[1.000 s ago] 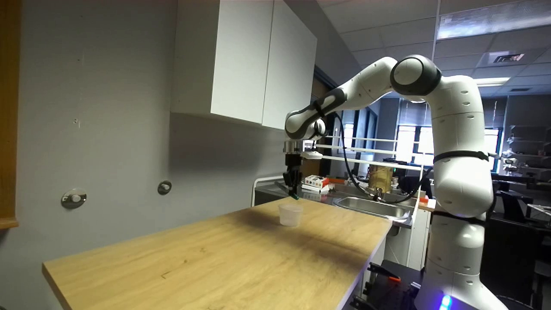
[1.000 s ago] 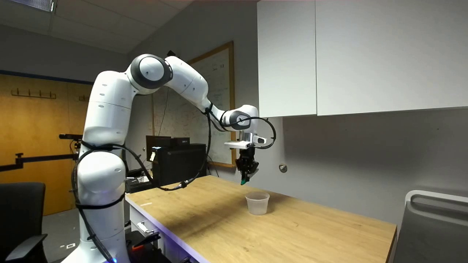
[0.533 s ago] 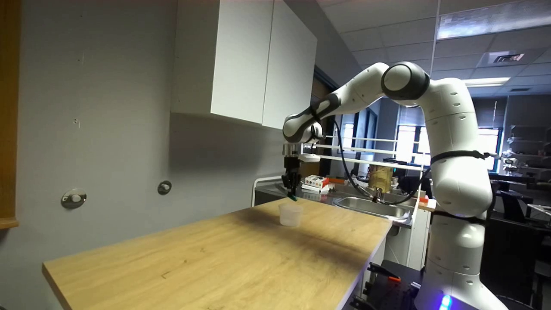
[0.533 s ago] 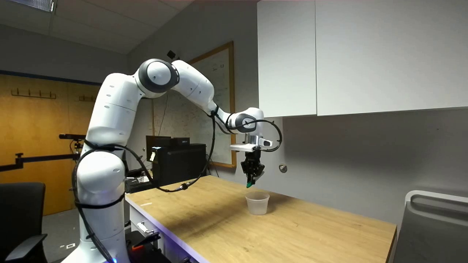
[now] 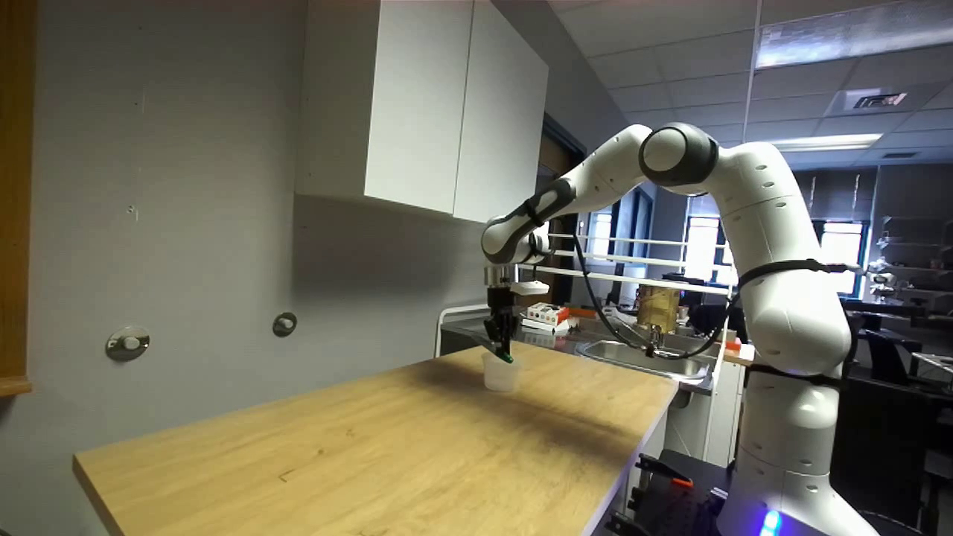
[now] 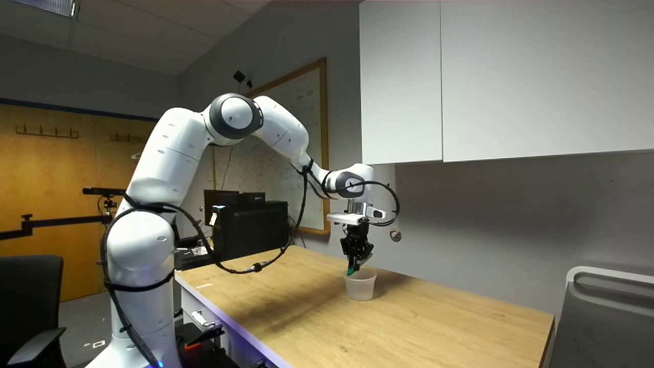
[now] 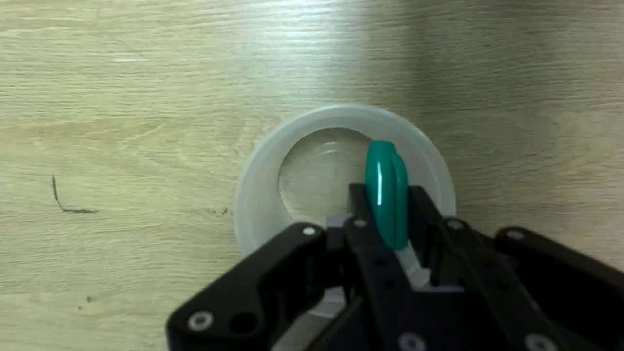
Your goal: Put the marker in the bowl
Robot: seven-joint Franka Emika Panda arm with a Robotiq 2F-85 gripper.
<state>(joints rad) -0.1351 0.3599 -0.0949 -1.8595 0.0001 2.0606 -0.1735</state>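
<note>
The bowl (image 5: 501,378) is a whitish translucent round cup, upright on the wooden table; it also shows in an exterior view (image 6: 360,289) and fills the middle of the wrist view (image 7: 259,200). My gripper (image 7: 387,207) is shut on the green marker (image 7: 382,170), with a finger on either side of it. In the wrist view the marker overlaps the right part of the bowl's opening. In both exterior views the gripper (image 5: 502,342) (image 6: 355,261) points down and the marker's green end (image 6: 350,271) is at the height of the bowl's rim. The marker's other end is hidden.
The wooden table (image 5: 357,447) runs along a grey wall. White cupboards (image 5: 424,112) hang above it. A sink (image 5: 648,359) and some boxes (image 5: 547,314) are beyond the table's end. A black computer case (image 6: 250,230) stands behind the table.
My gripper has moved down with the marker, from above the bowl to the bowl's rim; in an exterior view it has also shifted right. The bowl stays in place.
</note>
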